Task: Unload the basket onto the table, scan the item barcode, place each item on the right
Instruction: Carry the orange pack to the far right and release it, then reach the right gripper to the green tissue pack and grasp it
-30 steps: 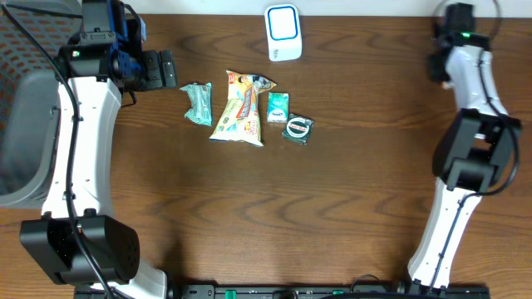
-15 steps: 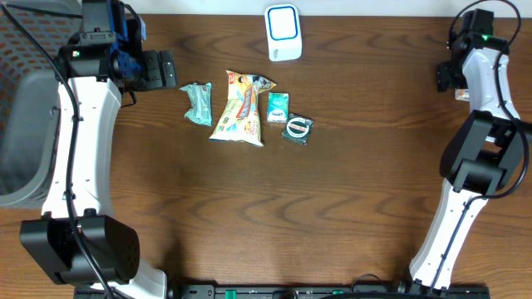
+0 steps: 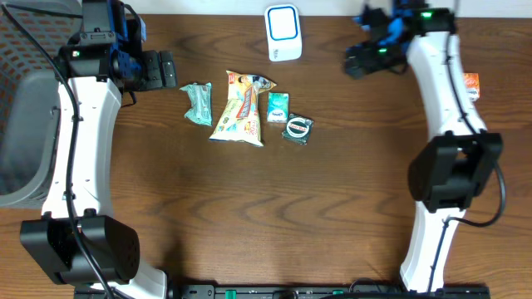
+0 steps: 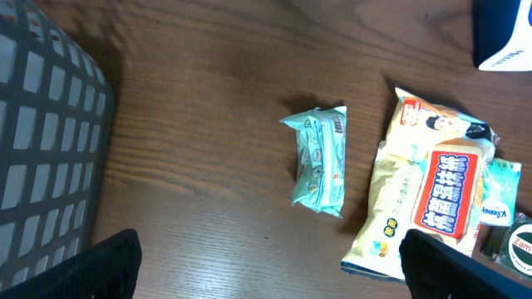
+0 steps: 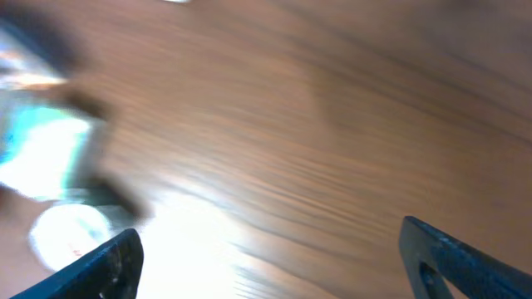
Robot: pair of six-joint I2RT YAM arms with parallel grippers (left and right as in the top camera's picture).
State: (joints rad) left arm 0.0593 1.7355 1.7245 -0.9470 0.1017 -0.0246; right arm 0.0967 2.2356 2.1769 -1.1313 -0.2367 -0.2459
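Now the right gripper [image 3: 352, 61], jaws wide and empty, has swung from 2 o'clock, where an orange packet [image 3: 470, 83] lies dropped, to beside the scanner [image 3: 283, 31] at 12, likely bound for the snack bag [image 3: 239, 108] cluster at 11; the left gripper [image 3: 170, 71] gapes empty.

Yellow snack bag [image 3: 239, 108] lying flat, white scanner [image 3: 283, 31], possibly upright, beyond it

A dark brown, wood-grained counter [image 3: 274, 208] filled most of the overhead view, its grain running left to right. A grey basket [image 3: 18, 124] with grid-patterned walls stood at the counter's left end; whether it rested on the counter or just beside it could not be told. A pale strip [image 3: 208, 7] ran beyond the counter's far edge.
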